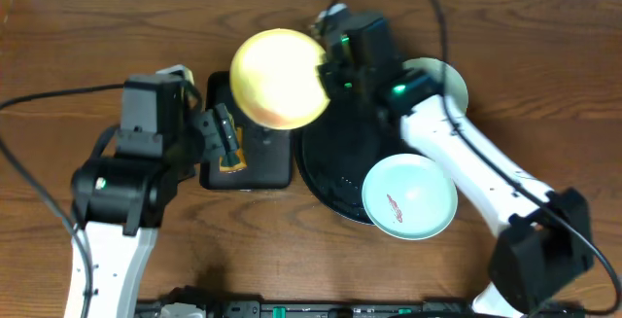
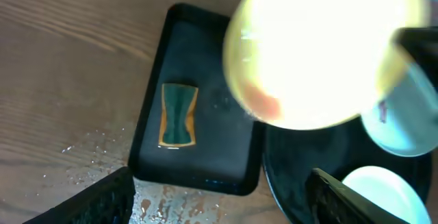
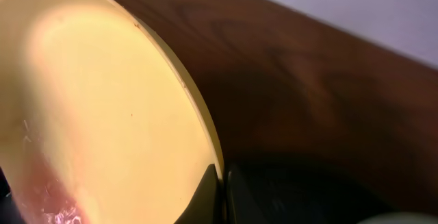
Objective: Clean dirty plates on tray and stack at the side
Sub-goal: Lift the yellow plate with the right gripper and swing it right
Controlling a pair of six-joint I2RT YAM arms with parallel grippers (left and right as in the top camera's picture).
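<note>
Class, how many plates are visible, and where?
3: yellow plate held by the right gripper; mint plate at the near edge of the tray; second mint plate partly hidden behind the right arm.

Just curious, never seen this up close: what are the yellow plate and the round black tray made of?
The yellow plate looks like matte plastic or melamine: thin rim, even colour, soft sheen. The round black tray seems glossy plastic or lacquer, given its reflections.
</note>
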